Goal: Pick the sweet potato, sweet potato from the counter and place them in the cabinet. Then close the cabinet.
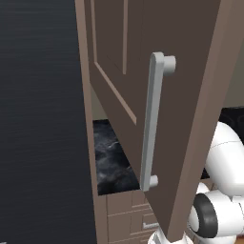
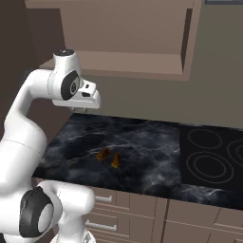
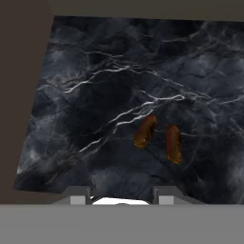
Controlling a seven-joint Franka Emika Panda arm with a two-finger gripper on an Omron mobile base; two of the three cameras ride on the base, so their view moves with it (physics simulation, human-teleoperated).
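Cabinet door swung open, nearest.
Empty gripper, fingers spread apart, above two sweet potatoes; lying close, one may roll when grabbed.

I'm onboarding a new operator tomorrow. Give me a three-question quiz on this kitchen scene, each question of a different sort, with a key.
1. True or false: both sweet potatoes lie on the counter.
2. Multiple choice: the cabinet door with the long grey bar handle is A) open, B) closed, C) missing.
3. Fill in: to the right of the black marble in the right base view sits a flat black ____ with ring markings.

Key
1. True: the left sweet potato and the right sweet potato lie side by side, apart, below the gripper.
2. A.
3. Cooktop.
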